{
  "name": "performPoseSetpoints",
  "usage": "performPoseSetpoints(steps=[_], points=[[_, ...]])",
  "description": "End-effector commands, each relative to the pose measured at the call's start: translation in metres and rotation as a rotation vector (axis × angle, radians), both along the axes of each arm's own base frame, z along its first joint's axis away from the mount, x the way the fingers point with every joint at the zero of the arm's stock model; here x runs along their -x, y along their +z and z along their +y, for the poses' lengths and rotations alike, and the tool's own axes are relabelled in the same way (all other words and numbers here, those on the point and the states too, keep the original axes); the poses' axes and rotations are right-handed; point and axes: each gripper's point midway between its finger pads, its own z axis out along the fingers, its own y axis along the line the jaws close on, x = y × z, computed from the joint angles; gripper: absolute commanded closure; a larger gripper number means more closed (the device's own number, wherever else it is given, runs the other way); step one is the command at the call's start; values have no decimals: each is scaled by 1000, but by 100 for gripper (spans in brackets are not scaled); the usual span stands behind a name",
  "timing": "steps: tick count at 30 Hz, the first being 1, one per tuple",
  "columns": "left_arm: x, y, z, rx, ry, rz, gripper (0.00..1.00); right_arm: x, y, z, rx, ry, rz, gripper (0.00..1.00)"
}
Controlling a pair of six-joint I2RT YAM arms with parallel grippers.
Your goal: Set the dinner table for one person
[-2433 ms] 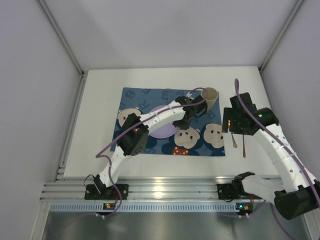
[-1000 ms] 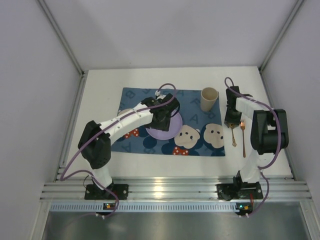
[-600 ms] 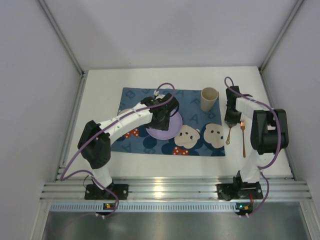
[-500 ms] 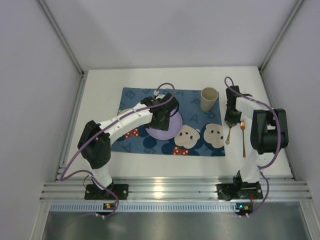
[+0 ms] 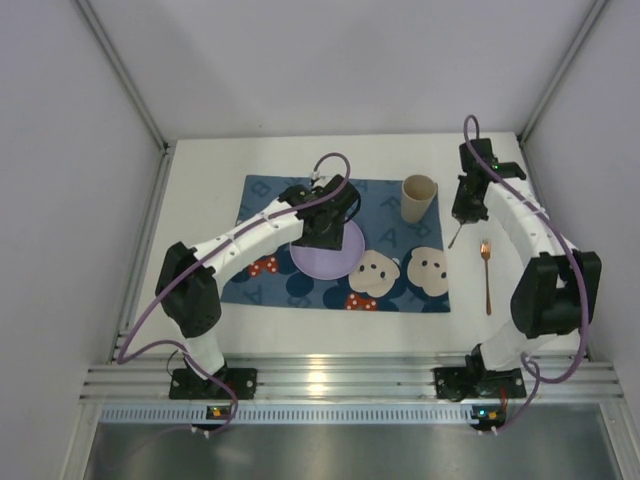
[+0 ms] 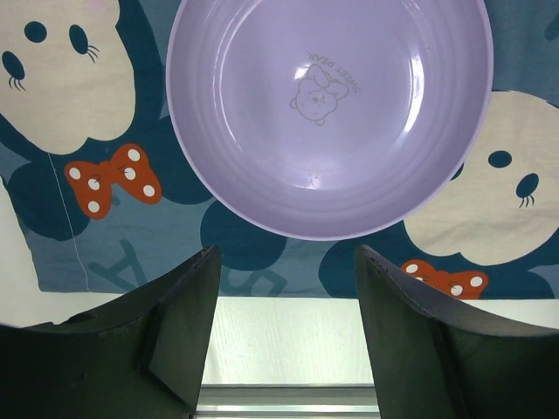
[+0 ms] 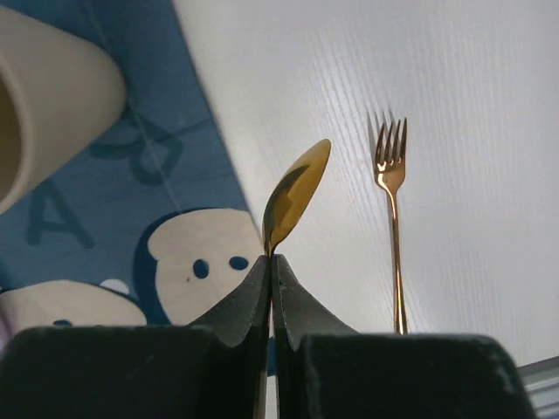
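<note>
The white dinner table [image 5: 200,290] carries a blue cartoon-mouse placemat [image 5: 270,200]. On the mat lies a lavender plate [image 5: 335,258] [image 6: 329,113], and a beige cup [image 5: 419,198] [image 7: 44,113] stands at the mat's far right. My left gripper [image 5: 325,228] [image 6: 286,288] hovers open above the plate, holding nothing. Beyond the mat's right edge, my right gripper [image 5: 464,212] [image 7: 271,262] is shut on the handle of a gold spoon [image 5: 455,238] [image 7: 295,196], which is held off the table. A gold fork [image 5: 487,275] [image 7: 393,218] lies on the table right of the mat.
An aluminium rail [image 5: 320,380] runs along the near edge, where both arm bases sit. White walls enclose the table on the left, far and right sides. Bare tabletop [image 7: 349,70] shows between the mat and the right wall.
My right gripper closed on the spoon beside the fork and lifted it toward the far side. My left gripper shifted over the plate and opened wider.
</note>
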Motion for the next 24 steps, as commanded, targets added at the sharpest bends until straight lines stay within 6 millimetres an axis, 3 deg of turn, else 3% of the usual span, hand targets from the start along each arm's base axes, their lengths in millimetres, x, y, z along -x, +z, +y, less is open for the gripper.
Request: performPoseSetpoints(steps=[1,4,7,8,11,14,17,24], points=[[-2,13,1,4,7,-13,32,16,43,19,-6,34,-62,100],[-1,15,5,-2,13,-18,32,28,54,41,-29,84,-75,100],[1,18,9,-6,23,-23,32,40,60,76,-68,158,-81,100],[2,17,11,-9,28,-19,32,47,60,96,-83,204,-76,100],[5,18,15,-9,43,-25,32,60,55,133,-86,297,-65,100],[8,21,19,2,64,-34,32,63,42,156,-40,359,-53,100],[13,21,23,10,80,-33,32,58,33,180,15,448,-66,100],[29,27,45,4,130,-41,32,24,-7,192,216,522,-47,100]])
